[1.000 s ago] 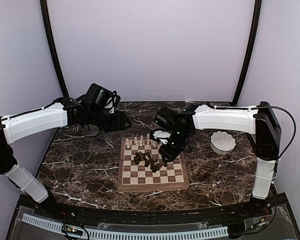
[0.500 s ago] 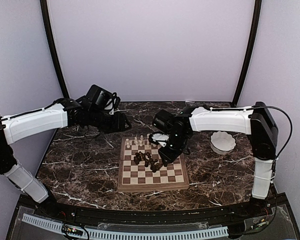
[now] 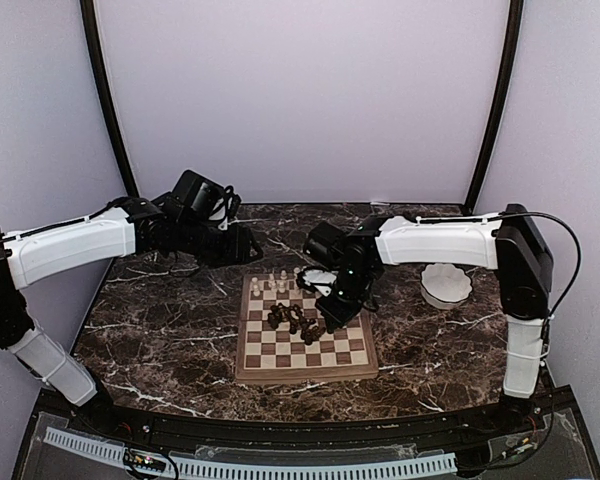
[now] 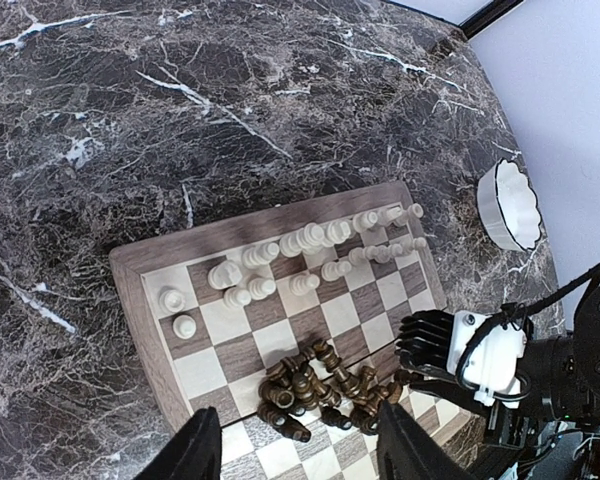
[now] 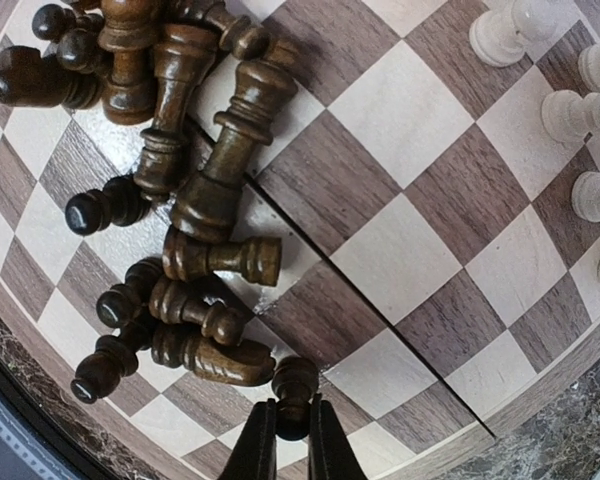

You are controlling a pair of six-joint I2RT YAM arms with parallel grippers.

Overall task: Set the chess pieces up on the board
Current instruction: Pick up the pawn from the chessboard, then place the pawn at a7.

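Observation:
The board (image 3: 305, 375) lies mid-table. Cream chess pieces (image 3: 280, 285) stand in two rows at its far side, and dark brown ones (image 3: 298, 320) lie in a heap at its middle. My right gripper (image 3: 328, 320) is down at the heap's right edge. In the right wrist view it (image 5: 292, 428) is shut on a small dark piece (image 5: 296, 385) lying beside the heap (image 5: 180, 150). My left gripper (image 3: 252, 243) hovers high off the board's far left corner. It (image 4: 298, 445) is open and empty to the left of the dark heap (image 4: 325, 385), with the cream rows (image 4: 300, 245) beyond.
A white scalloped bowl (image 3: 446, 284) sits on the dark marble table right of the board, also visible in the left wrist view as the bowl (image 4: 510, 203). Both arms reach inward over the table's far half.
My right gripper has gone from open to shut on a dark piece at the heap's edge, its arm shifting slightly left. The left arm has not moved.

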